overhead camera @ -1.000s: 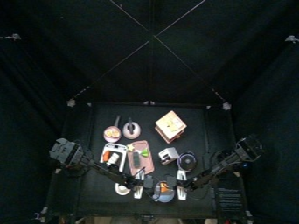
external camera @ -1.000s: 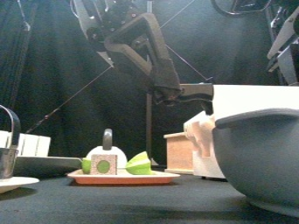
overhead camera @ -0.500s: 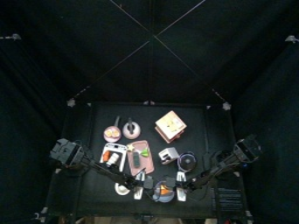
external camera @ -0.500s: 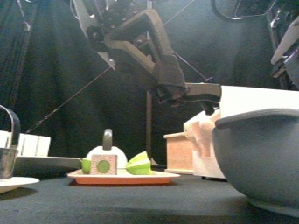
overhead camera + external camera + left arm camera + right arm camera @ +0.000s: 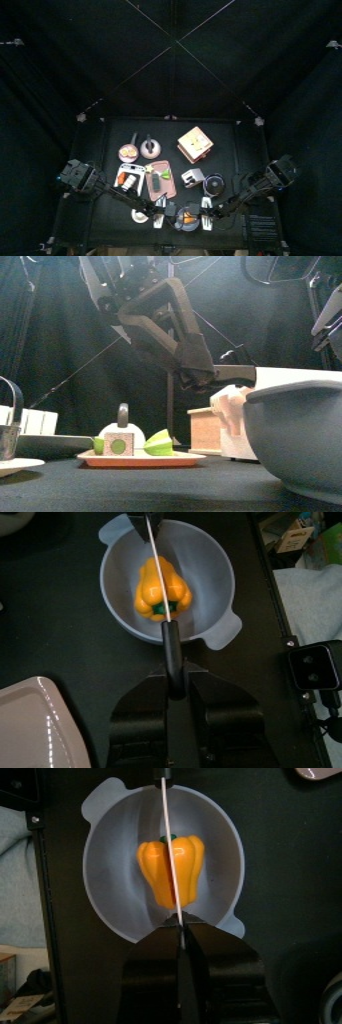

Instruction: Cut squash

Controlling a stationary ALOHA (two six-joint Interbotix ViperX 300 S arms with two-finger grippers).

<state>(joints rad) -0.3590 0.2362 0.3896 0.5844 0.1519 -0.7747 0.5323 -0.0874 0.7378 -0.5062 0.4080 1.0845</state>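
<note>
both the left end effector (image 5: 170, 697) and right end effector (image 5: 179, 948) pinch the same knife above the orange pepper (image 5: 160, 590) in a bowl (image 5: 214, 582).

Front view: bowl (image 5: 301, 441) cut off at right edge, contents hidden. Top view: tabletop items small but identifiable.
</note>
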